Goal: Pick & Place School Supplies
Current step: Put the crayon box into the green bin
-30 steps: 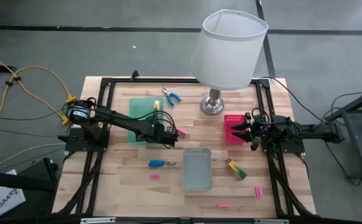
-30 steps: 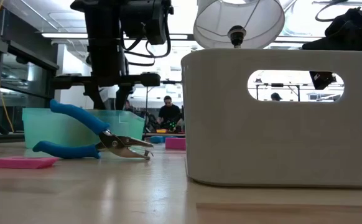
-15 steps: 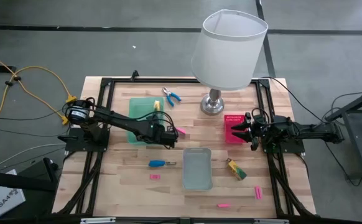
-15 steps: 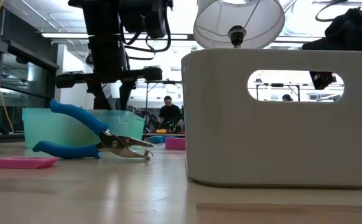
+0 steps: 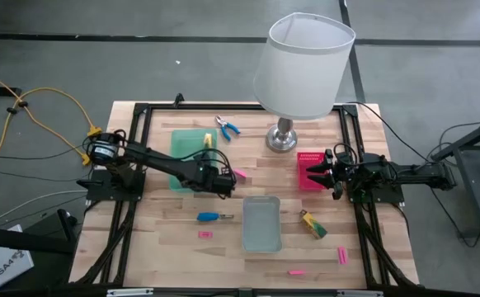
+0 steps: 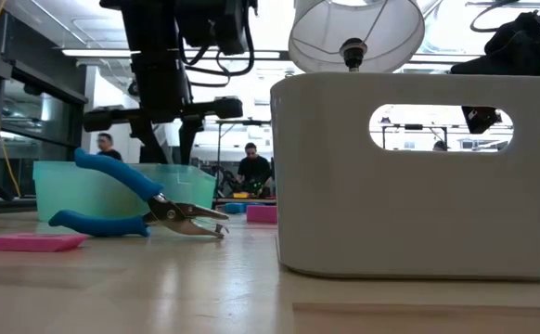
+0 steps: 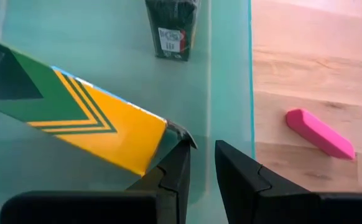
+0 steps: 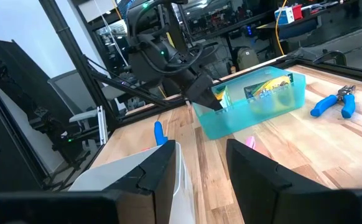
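Left gripper (image 7: 199,167) is at rim height over the green tray (image 5: 182,169), at 10 o'clock from table centre. Its fingers are narrowly spread and I see nothing between them.

- Risk: the yellow-and-green piece (image 7: 88,121) lies with a corner right against one fingertip. A sideways move could drag or flip it. The tray wall is close on the other side, so I could snag it and shove the tray.
- Right gripper (image 5: 329,172) waits spread over the pink tray (image 5: 306,157), at 3 o'clock.

Containers:
- Green tray: the yellow-and-green piece and a dark labelled packet (image 7: 173,28).
- Grey tray (image 5: 261,223), 6 o'clock: nothing visible inside.
- Pink tray: contents hidden.

A pink bar (image 7: 321,134) lies on the table just outside the green tray.
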`<control>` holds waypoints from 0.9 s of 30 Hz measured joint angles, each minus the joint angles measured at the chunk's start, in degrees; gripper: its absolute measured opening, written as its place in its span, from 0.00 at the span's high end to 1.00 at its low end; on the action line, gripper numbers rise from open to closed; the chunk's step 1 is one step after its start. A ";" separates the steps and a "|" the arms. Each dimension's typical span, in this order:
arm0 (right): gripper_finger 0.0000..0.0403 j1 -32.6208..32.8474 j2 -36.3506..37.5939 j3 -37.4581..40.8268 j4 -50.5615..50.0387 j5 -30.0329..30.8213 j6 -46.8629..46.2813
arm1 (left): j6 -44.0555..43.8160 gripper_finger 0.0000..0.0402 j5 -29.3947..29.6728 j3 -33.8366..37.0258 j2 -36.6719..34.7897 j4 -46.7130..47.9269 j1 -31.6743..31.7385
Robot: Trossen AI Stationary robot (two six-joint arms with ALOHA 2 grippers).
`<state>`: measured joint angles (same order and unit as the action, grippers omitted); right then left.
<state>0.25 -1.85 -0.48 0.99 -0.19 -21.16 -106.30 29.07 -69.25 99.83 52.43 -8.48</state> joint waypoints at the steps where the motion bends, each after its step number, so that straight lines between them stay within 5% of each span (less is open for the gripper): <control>1: 0.67 0.00 0.00 0.00 0.00 0.00 0.00 | -0.06 0.82 0.03 0.00 0.00 0.01 -0.13; 17: 0.67 0.00 0.00 0.00 0.00 0.00 0.00 | -1.20 0.82 3.48 -0.28 -2.97 -0.40 -3.72; 27: 0.67 0.00 0.02 -0.01 0.00 -0.02 -0.01 | 18.17 0.82 22.81 -0.35 -5.64 -12.54 -11.14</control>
<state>0.25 -1.83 -0.49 0.99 -0.20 -21.17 -88.14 51.89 -69.60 94.19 39.89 -19.62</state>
